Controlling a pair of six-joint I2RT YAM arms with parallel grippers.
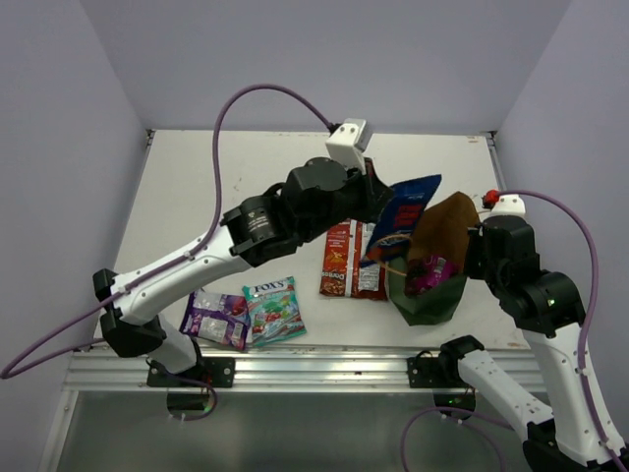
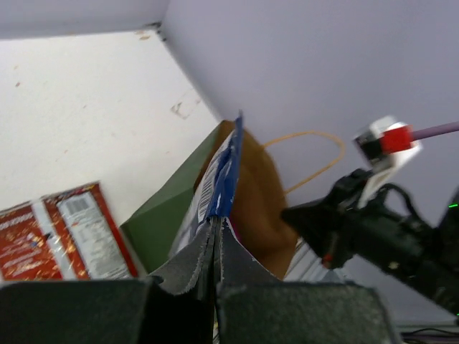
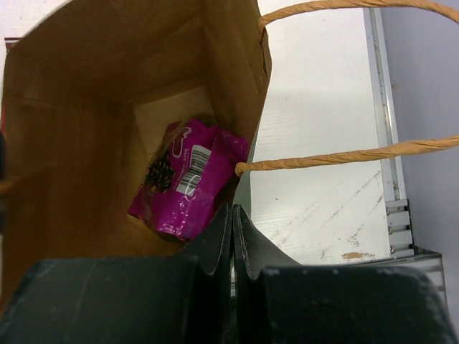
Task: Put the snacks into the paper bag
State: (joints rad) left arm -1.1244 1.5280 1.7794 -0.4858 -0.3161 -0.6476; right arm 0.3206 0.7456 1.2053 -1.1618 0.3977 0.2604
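The left end effector (image 1: 381, 200) is clenched on the blue chip bag (image 1: 405, 214), its dark fingers (image 2: 193, 269) pinching the packet's thin crimped edge so that the bag stands on edge above them in the left wrist view. The packet hangs over the bench (image 1: 197, 197) just beside the open mouth of the paper bag (image 1: 432, 300), its lower corner near the bag's left rim. The paper bag leans rather than standing straight; it is matte dark green outside and plain brown kraft inside, with creased flat walls and thin twisted brown cord handles (image 3: 326, 156). The right end effector (image 3: 232, 218) is clamped shut at the bag's rim, with the wall edge running down between its fingertips next to one handle's root. Deep inside the bag lies the magenta grape pack (image 3: 188, 180), glossy and crinkled, with a white barcode panel facing up. On the bench just left of the bag, the red-orange pack lies flat, shiny and rectangular. Well apart from it, near the front edge, the teal candy bag (image 1: 275, 310) and the purple-silver bag (image 1: 214, 317) lie flat, touching or slightly overlapping.
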